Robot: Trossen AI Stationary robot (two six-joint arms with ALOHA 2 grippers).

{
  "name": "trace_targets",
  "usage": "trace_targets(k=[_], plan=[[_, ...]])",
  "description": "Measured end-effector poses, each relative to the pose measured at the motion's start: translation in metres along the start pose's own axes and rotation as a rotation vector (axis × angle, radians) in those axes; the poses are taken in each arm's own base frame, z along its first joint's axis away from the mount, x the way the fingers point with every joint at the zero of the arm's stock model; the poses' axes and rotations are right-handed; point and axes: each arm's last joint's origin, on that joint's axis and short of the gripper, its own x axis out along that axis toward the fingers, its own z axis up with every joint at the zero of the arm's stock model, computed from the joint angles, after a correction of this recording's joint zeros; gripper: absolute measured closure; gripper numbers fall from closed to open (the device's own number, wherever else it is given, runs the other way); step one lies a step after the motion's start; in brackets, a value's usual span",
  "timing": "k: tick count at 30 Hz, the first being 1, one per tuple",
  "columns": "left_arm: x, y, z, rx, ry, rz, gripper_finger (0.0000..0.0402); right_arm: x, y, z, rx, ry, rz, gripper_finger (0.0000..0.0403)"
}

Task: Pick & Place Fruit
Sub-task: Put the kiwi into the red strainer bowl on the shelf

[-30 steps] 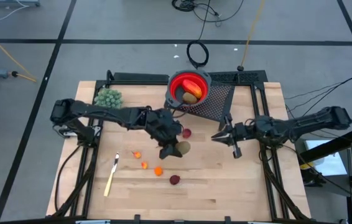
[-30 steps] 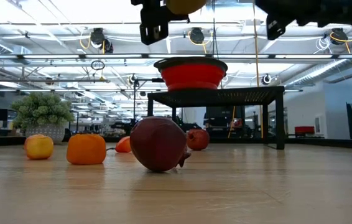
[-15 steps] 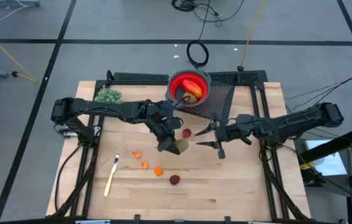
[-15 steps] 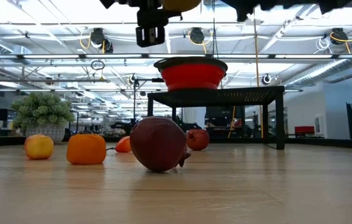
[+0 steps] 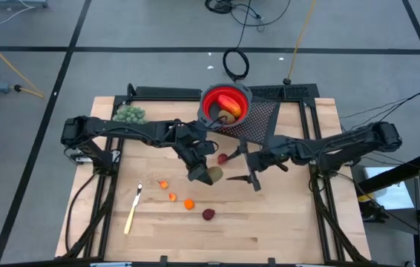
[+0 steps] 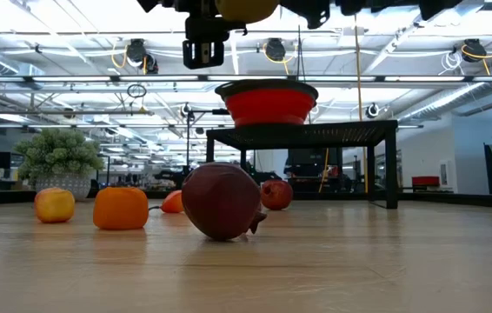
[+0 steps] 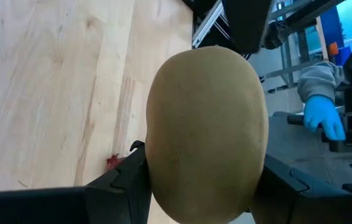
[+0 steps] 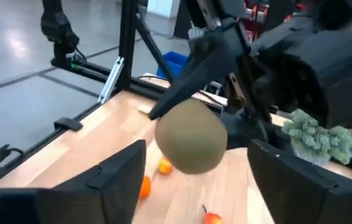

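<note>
**Oval fruit held above mid-counter, second end effector spread beside it**

While the left end effector [image 5: 205,174] grips a brownish-green oval fruit [image 5: 214,176] between its fingers, it holds that fruit in the air over the middle of the wooden counter [image 5: 284,222]; the left wrist view shows the oval [image 7: 207,134] filling the gap between the two dark fingers, with bare planks under it. The right end effector [image 5: 241,167] reaches in from the right side, its fingers spread wide and holding nothing, its tips just beside the held oval; in the right wrist view the oval [image 8: 191,137] hangs between and beyond the open fingers.

A red bowl [image 5: 225,104] stands on a dark mesh stand [image 5: 258,119] at the far edge of the counter and holds the elongated red-orange-yellow fruit [image 5: 228,101] and another brownish oval [image 5: 229,115]. One dark red ball [image 5: 223,158] lies on the counter between the stand and the two end effectors. A second dark red ball [image 5: 208,214] lies nearer the front edge, with open planks around it. Three small orange pieces [image 5: 188,203] lie in a loose line to the left of it. A yellow-handled knife [image 5: 132,211] lies toward the left edge, well apart from the fruit. A bushy green clump [image 5: 129,114] sits at the far left corner.

The right half of the counter in front of the right arm is bare wood up to the front edge. In the left wrist view, a person's blue-gloved hand [image 7: 324,118] shows beyond the counter's edge.
</note>
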Motion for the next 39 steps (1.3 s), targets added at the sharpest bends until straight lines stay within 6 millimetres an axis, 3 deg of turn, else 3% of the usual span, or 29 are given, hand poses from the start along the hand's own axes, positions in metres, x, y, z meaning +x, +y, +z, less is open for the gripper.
trace_targets(k=[9,22,29,39], plan=[[0.000,0.000,0.000,-0.021,0.001,-0.001,0.0201,0.019,-0.002,-0.012,-0.008,0.002,0.043,0.0074],[0.005,-0.004,-0.006,-0.048,0.031,0.006,0.0201,0.052,-0.011,-0.004,-0.060,0.059,0.079,0.0072],[0.005,-0.004,-0.006,-0.042,0.031,0.002,0.0201,0.055,-0.010,-0.009,-0.062,0.103,0.089,0.0095],[0.005,-0.004,-0.006,-0.041,0.032,0.005,0.0201,0.055,-0.010,-0.009,-0.025,0.105,0.091,0.0157]])
